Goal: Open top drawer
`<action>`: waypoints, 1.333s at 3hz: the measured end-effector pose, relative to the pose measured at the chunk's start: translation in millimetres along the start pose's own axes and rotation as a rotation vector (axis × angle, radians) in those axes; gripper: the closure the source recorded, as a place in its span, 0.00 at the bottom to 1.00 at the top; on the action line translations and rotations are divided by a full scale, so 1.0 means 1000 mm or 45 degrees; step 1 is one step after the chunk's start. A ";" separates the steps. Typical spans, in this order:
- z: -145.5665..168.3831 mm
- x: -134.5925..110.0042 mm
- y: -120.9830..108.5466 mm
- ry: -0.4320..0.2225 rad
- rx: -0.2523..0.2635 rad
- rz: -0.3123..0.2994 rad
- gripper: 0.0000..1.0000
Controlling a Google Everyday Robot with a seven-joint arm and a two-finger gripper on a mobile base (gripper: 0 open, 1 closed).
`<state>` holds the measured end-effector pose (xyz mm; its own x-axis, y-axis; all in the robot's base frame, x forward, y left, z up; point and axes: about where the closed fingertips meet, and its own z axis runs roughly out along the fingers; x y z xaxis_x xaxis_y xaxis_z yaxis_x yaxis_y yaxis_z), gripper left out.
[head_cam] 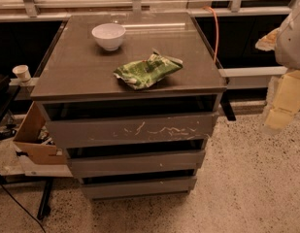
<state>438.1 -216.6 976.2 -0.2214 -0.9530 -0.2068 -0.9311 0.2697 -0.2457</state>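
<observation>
The top drawer [132, 129] is the tallest grey front of three on a low cabinet, with whitish scratches across its face and no handle. A dark gap shows between it and the cabinet top [81, 72]. Two shallower grey drawer fronts sit below it [137, 162] [139, 186]. My gripper [284, 103] shows as pale yellowish parts at the right edge of the view, below a white arm part [291, 42]. It hangs to the right of the cabinet, apart from the drawer, well above the drawer's height.
A white bowl [108, 36] and a green snack bag [147, 70] lie on the cabinet top. A cardboard box [35, 140] and a paper cup [22, 73] are at the left. An orange cable [216, 30] runs behind. Speckled floor [251, 188] lies at the front right.
</observation>
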 end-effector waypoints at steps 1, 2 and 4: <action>0.000 0.000 0.000 0.000 0.000 0.000 0.00; 0.004 -0.003 0.001 -0.033 0.010 0.004 0.00; 0.044 -0.013 0.005 -0.127 -0.003 0.022 0.00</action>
<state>449.4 -196.4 936.4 -0.2076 -0.9297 -0.3042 -0.9280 0.2856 -0.2394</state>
